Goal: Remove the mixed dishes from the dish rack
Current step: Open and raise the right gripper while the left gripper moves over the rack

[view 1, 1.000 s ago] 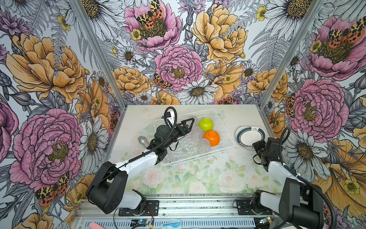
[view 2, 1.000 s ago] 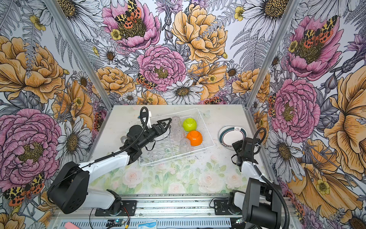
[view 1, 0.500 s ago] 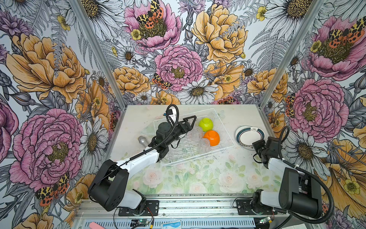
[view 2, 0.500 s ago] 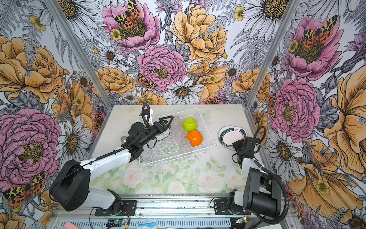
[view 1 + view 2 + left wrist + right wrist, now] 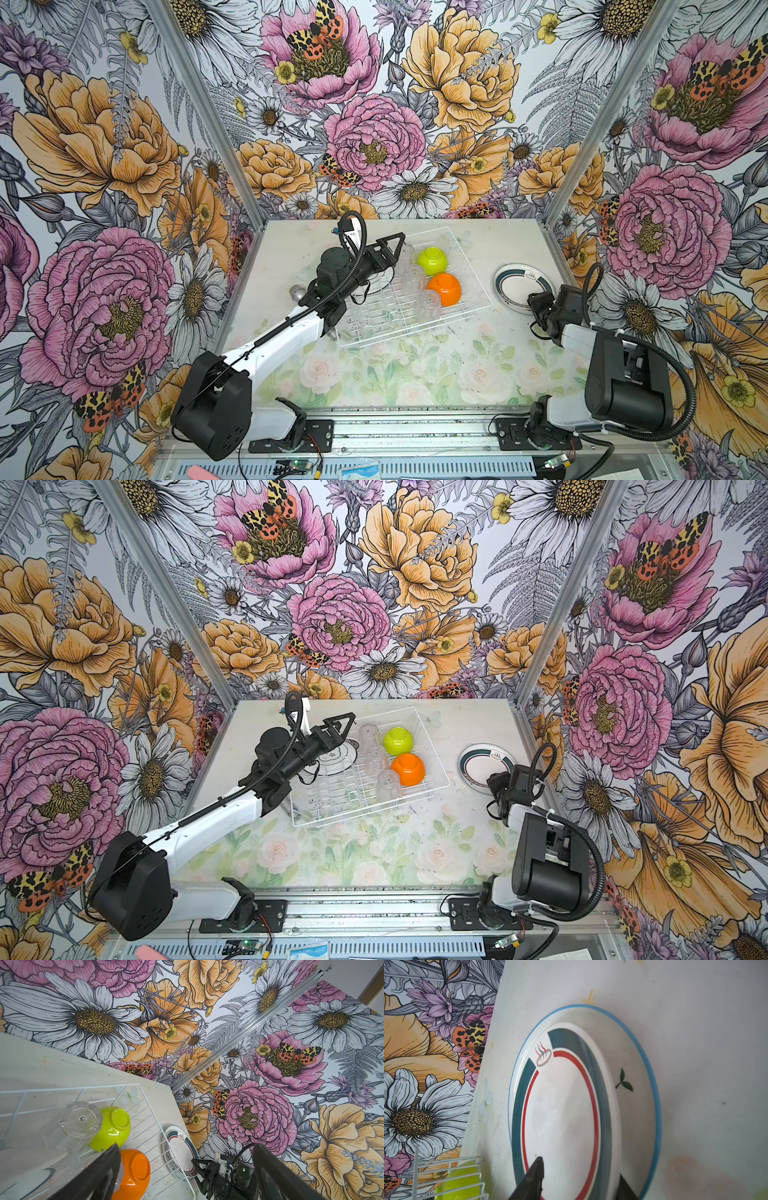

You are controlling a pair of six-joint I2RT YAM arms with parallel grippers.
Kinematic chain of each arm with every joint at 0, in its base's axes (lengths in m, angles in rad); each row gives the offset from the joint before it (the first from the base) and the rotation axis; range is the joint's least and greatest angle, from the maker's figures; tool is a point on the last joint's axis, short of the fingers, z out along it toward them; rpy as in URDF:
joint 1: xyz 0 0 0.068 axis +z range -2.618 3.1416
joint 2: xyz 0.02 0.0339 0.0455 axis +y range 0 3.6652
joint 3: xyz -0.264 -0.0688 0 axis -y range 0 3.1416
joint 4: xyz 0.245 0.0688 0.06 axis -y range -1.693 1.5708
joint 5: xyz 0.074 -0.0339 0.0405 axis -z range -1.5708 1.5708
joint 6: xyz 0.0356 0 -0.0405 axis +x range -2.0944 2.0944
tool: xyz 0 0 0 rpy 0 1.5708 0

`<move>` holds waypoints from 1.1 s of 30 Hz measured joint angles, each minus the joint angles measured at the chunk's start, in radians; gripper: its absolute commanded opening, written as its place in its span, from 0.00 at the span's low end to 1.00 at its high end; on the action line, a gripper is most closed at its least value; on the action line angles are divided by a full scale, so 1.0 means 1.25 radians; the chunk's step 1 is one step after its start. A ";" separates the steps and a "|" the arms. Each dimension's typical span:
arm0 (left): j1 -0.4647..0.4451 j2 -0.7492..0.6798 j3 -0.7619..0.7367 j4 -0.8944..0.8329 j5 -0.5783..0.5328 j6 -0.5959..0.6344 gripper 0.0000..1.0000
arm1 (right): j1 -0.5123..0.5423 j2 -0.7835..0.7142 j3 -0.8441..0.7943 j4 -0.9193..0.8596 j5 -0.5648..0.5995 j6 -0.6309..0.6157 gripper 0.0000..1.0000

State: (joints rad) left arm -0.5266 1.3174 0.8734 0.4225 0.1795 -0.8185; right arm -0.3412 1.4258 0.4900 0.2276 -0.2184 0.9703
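While the left gripper [image 5: 392,257] and right gripper [image 5: 579,1167] gape empty, the racked dark-rimmed plate [image 5: 347,756] looks rigid, slick, chippable. Probably best pinched at its exposed rim.

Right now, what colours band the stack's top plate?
Top plate: teal band, red inner ring; clearest in the right wrist view.

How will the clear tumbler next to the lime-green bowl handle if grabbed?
Clear tumbler looks like thin plastic: probably light, may flex under a squeeze. Glossy faceted wall could slip. It stands base-up, tall and narrow on the dish rack wires, so a nudge may tip it toward the lime-green bowl.
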 measured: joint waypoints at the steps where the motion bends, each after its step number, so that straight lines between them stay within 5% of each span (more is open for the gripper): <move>1: 0.001 -0.003 0.000 -0.003 -0.001 0.004 0.99 | -0.001 0.000 0.000 0.000 0.000 0.002 0.63; 9: 0.003 -0.011 0.000 -0.024 -0.003 0.013 0.99 | -0.006 -0.021 0.000 0.002 -0.016 0.004 0.98; 33: 0.059 -0.181 -0.107 -0.164 -0.039 0.078 0.99 | -0.031 -0.248 -0.060 -0.077 -0.023 -0.017 0.99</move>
State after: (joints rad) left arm -0.4534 1.0916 0.7391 0.2173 0.1303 -0.7212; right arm -0.3794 1.1152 0.4149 0.1318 -0.2478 0.9485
